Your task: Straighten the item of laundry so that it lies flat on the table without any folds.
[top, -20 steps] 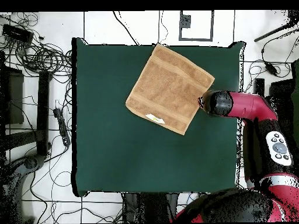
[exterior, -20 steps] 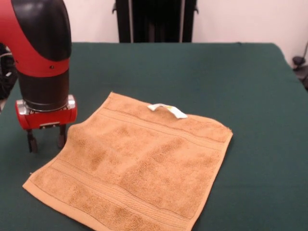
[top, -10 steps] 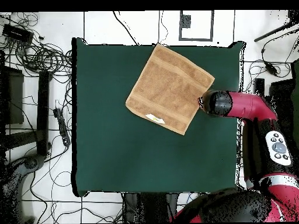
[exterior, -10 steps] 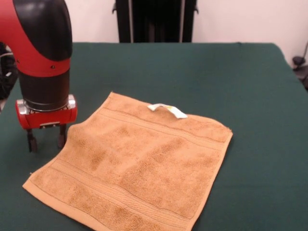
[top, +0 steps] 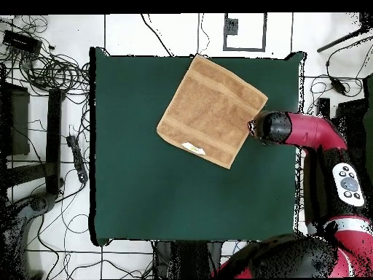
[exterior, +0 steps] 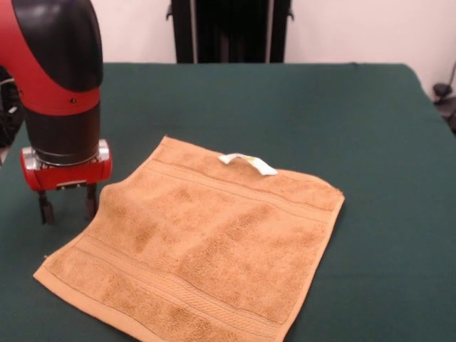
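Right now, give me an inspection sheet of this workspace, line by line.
Surface: table covered in dark green cloth, bare apart from the towel.
Job's things: golden-orange towel spread open, no folds seen, set at an angle to the table edges; white tag loop on its far edge in the front view.
Clutter: nothing seen on the table.
Gripper: gripper open, holding nothing, fingers pointing down just beside the towel's edge.
Cables: many loose black cables on the floor around the table.
Surroundings: white tiled floor; black stand behind the table's far side in the front view.
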Available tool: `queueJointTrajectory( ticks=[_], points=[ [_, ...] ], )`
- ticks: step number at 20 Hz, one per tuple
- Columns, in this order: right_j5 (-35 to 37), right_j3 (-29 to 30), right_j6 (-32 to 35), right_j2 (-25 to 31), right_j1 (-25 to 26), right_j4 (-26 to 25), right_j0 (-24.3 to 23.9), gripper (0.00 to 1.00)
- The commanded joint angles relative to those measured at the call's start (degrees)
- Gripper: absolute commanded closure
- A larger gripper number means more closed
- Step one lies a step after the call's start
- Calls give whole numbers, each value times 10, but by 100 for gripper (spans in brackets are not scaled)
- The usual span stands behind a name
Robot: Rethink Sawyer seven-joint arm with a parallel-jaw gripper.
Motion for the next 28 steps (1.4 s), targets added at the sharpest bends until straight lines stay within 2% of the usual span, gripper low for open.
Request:
queueJointTrajectory(
  ticks=[1, 8, 15, 23, 28],
  points=[
    [84, -8, -28, 11, 11, 16, 13, 0],
    [111, -26, -22, 16, 4, 25, 24, 0],
    [77, -25, -10, 26, 14, 26, 23, 0],
    [71, -70, 26, 27, 48, 33, 41, 0],
    [50, -71, 47, 25, 59, 38, 46, 0]
  ],
)
